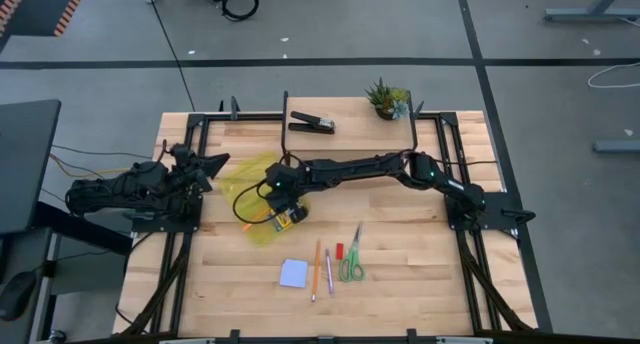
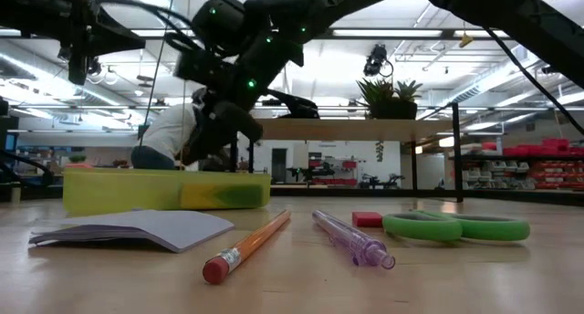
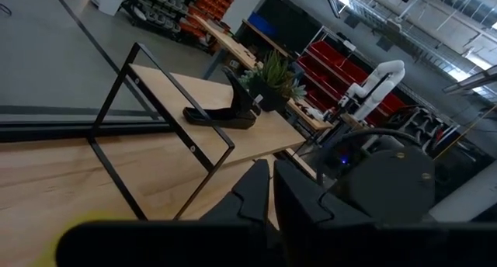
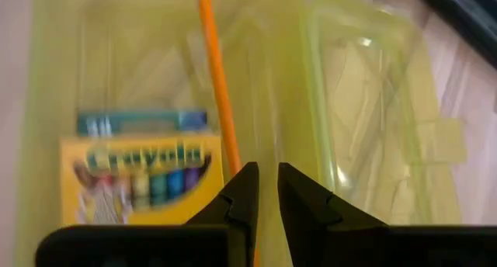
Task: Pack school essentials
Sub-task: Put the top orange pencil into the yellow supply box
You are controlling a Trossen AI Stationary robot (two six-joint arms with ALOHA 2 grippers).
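A translucent yellow-green case [image 1: 250,189] lies open left of the table's middle. Inside it are the crayon box [image 4: 140,178] and an orange pencil [image 4: 217,88]. My right gripper [image 4: 266,191] reaches in from above, its fingers nearly together over the pencil's near end; it also shows in the high view [image 1: 282,210]. Near the front edge lie the pale blue notepad [image 1: 293,273], a second orange pencil [image 1: 316,269], the pink pen [image 1: 328,272], the red eraser [image 1: 339,250] and the green scissors [image 1: 351,260]. My left gripper [image 1: 208,169] waits shut at the table's left edge. My right gripper comes at the orange pencil from above, pointing down into the case. The pencil's near end [image 4: 236,168] runs under one fingertip and shows again far back in the gap. The fingers do not touch the pencil. The far end of the pencil rests on the case floor beside the crayon box.
The black stapler [image 1: 312,122] and the small potted plant [image 1: 387,99] stand at the far edge, between black frame bars [image 1: 285,124]. The case's open lid [image 4: 365,104] lies beside its tray. Bare wood lies right of the scissors.
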